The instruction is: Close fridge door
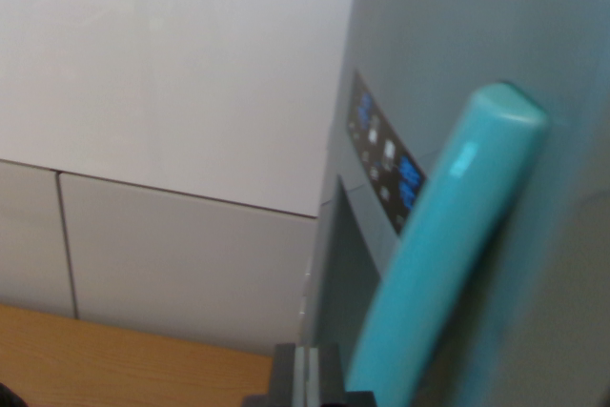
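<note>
A grey fridge door [477, 35] fills the wrist view's right half, seen at a slant. A turquoise handle [448, 254] runs along it from the upper right down to the bottom edge. Beside the handle sits a dark control panel [381, 164] with small lit blue and white symbols, above a recessed dispenser bay [348, 274]. A dark grey part of my gripper [310, 383] pokes up at the bottom edge, just left of the handle's lower end. Its fingertips are in frame, closed together.
A white wall or cabinet face [162, 64] covers the upper left, with pale panels [181, 259] below it split by a dark seam. A wooden surface [105, 364] lies at the bottom left.
</note>
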Available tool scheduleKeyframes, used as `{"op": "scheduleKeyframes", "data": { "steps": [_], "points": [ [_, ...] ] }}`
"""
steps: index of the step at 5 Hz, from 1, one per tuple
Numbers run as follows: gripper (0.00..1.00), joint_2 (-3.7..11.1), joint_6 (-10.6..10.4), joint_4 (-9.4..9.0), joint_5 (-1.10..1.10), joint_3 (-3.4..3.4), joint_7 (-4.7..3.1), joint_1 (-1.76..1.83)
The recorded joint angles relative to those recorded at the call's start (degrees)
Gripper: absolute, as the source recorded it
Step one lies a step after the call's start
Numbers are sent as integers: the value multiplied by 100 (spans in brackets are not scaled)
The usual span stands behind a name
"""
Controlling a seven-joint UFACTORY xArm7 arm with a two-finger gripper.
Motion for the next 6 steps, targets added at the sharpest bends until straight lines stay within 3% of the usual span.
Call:
{"op": "scheduleKeyframes", "data": {
  "steps": [1, 2, 3, 4, 5, 6],
  "points": [
    [100, 0, 0, 0, 0, 0, 0, 0],
    [100, 329, -1, 238, 0, -2, 0, 0],
    [100, 329, -1, 238, 0, -2, 0, 0],
    [100, 540, -1, 312, 0, -100, 0, -11],
    [100, 540, -1, 312, 0, -100, 0, -11],
    [100, 608, -1, 313, 0, -308, 0, -11]
  ]
}}
